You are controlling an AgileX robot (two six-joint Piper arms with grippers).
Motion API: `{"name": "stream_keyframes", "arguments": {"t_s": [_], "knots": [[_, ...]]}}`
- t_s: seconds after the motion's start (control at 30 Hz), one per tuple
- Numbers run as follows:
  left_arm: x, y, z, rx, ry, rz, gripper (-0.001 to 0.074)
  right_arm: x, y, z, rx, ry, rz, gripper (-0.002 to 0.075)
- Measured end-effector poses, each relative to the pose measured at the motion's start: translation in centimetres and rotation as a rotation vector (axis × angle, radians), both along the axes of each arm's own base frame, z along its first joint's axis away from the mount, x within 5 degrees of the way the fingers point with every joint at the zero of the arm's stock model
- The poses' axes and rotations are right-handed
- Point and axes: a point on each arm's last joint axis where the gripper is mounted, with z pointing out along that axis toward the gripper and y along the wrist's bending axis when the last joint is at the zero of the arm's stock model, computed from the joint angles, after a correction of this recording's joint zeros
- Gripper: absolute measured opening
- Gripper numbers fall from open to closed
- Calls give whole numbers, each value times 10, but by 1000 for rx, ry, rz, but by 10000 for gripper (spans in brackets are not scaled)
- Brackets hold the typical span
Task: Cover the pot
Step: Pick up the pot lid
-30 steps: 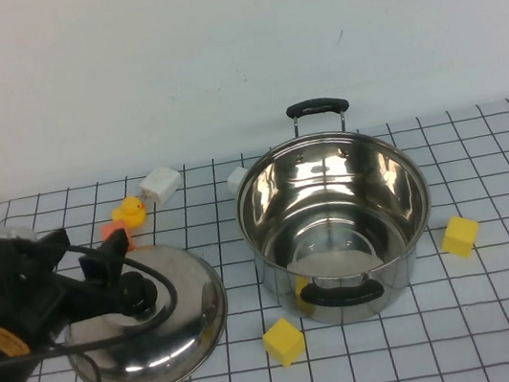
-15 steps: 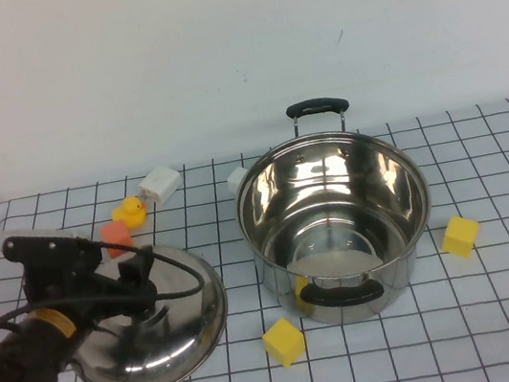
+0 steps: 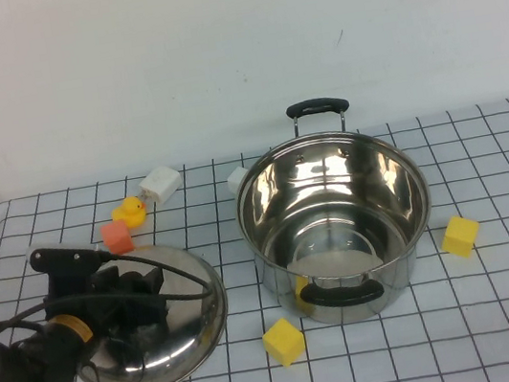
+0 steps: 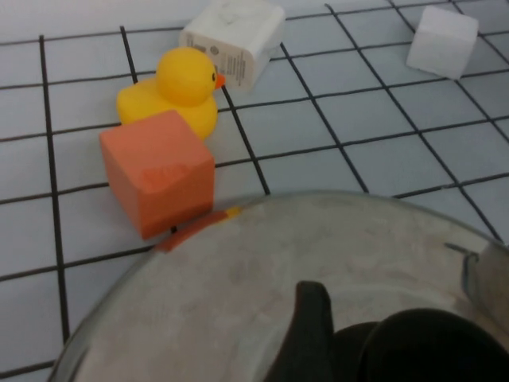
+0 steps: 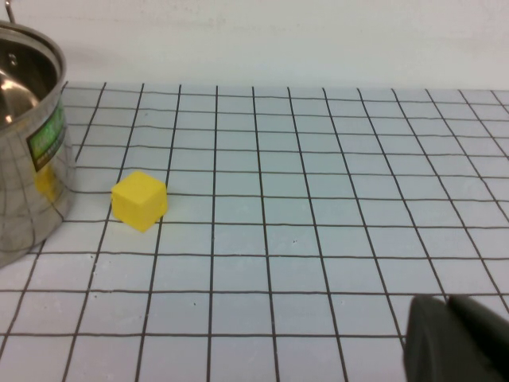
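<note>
The pot (image 3: 335, 222) stands upright and uncovered near the middle of the gridded surface (image 3: 505, 306), one black handle toward the far wall and the other toward the robot. Its steel inside is bare. In the right wrist view a part of its wall (image 5: 28, 151) shows at the edge, with a green label on it.

The lid (image 3: 164, 322) lies dome up on the surface to the left of the pot, apart from it. The left hand (image 3: 134, 297) is down over the middle of the lid, at the knob. In the left wrist view dark finger parts (image 4: 314, 330) stand on the dome (image 4: 238, 270) beside the black knob (image 4: 433, 346), but whether the fingers are apart or clamped on the knob cannot be told.

An orange block (image 3: 117, 237) sits just beyond the lid's far rim, seemingly touching it; the left wrist view shows it (image 4: 157, 171) reflected in the steel. A yellow duck (image 3: 129, 212) rests just behind the block, and a white charger (image 3: 159, 184) lies beyond the duck. A white cube (image 3: 236, 180) sits behind the pot on its left side.

One yellow block (image 3: 283, 341) lies in front of the pot, near its front handle. Another yellow block (image 3: 460, 236) lies to the pot's right.

The right hand is out of the high view; only a dark part of it (image 5: 457, 342) shows in its own wrist view, raised over the surface, well to the right of the pot, shut and empty.
</note>
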Motion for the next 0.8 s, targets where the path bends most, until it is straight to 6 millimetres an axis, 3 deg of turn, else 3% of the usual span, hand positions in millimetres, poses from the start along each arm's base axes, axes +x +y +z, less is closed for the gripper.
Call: {"name": "stream_keyframes", "arguments": {"t_s": [0.27, 0.4, 0.57, 0.67, 0.8], "knots": [[3, 1, -7, 23, 45, 4, 480, 0, 0, 0, 0, 0, 0, 9], [4, 1, -6, 22, 37, 7, 313, 0, 0, 0, 0, 0, 0, 9], [5, 2, -4, -6, 31, 31, 321, 0, 0, 0, 0, 0, 0, 9], [6, 2, 10, -46, 20, 55, 321, 0, 0, 0, 0, 0, 0, 9], [5, 1, 49, -55, -53, 37, 321, 0, 0, 0, 0, 0, 0, 9]]}}
